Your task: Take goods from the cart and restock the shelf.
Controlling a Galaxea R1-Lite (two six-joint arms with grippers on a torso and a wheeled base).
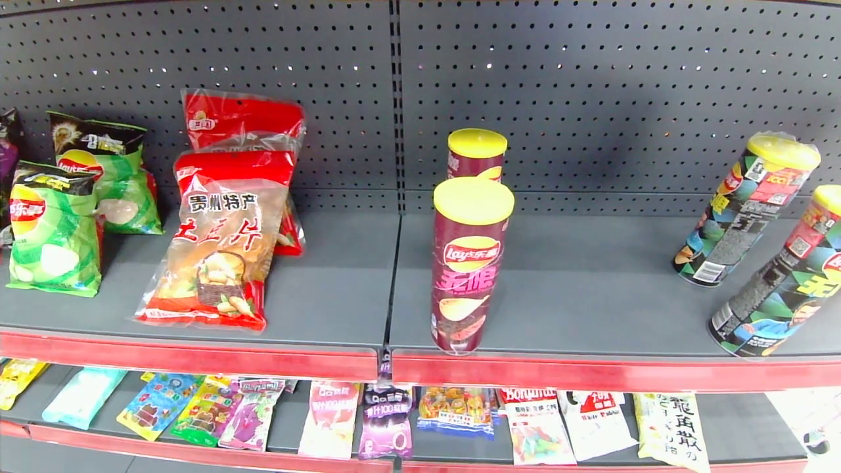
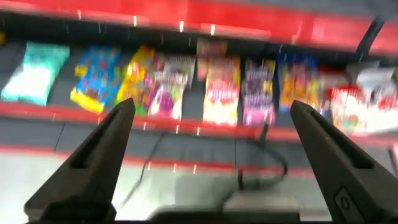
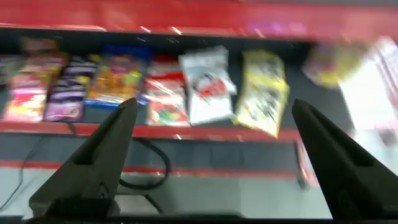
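Note:
The grey shelf with a red front edge holds two maroon chip cans with yellow lids, one at the front and one behind it. Two patterned chip cans lean at the right. Red snack bags and green chip bags stand at the left. My left gripper is open and holds nothing, facing the lower shelf of small packets. My right gripper is also open with nothing in it, facing white and yellow packets on that lower shelf.
A perforated dark back panel stands behind the upper shelf. Bare shelf surface lies between the maroon cans and the patterned cans. The lower shelf carries a row of several flat candy packets. A dark cable runs along the floor below.

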